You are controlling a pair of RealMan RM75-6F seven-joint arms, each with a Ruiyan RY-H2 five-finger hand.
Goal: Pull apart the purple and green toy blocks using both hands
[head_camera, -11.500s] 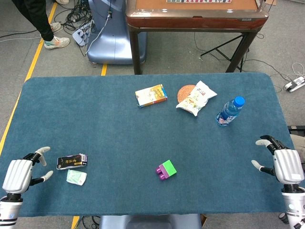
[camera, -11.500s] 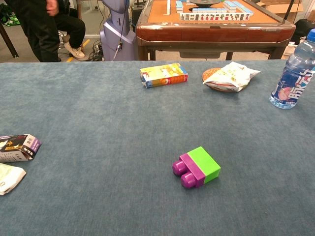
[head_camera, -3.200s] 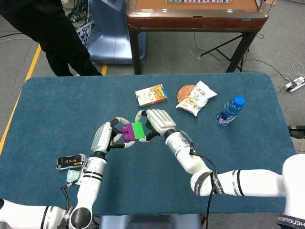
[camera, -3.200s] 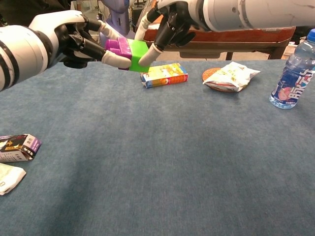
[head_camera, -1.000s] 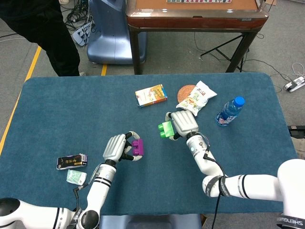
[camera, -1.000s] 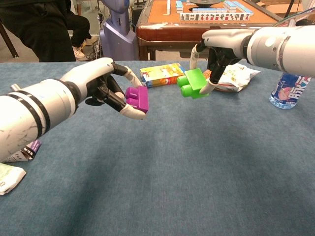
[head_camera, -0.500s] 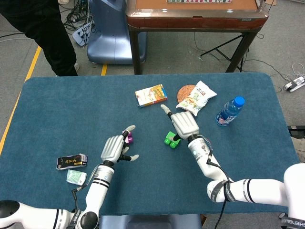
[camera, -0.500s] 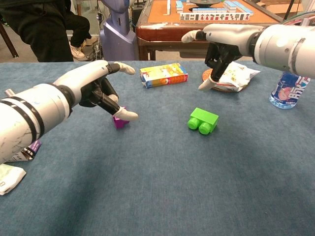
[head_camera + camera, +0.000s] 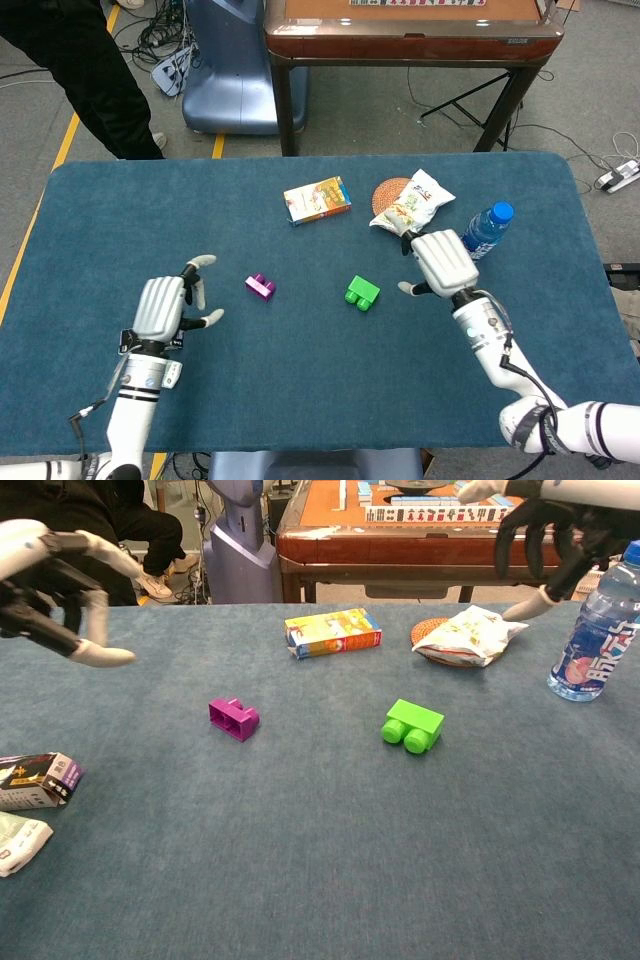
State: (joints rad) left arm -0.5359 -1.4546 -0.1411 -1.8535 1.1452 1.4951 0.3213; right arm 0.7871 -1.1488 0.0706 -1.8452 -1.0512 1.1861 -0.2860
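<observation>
The green block [image 9: 412,725], the larger of the two pieces, is judged light, rigid and smooth-sided, so a hold across its flat opposite faces would be favoured over the rounded studs. It is seen lying on its side on the blue table [image 9: 300,400], bright lime, with two round studs facing the chest camera. The purple block [image 9: 233,719], smaller and judged equally light and stiff, would be pinched across its short sides; it lies well apart to the left, magenta, with two hollow sockets showing. Nothing is held by the left hand [image 9: 164,309] or the right hand [image 9: 441,263]; fingers are spread wide, away from both blocks.
</observation>
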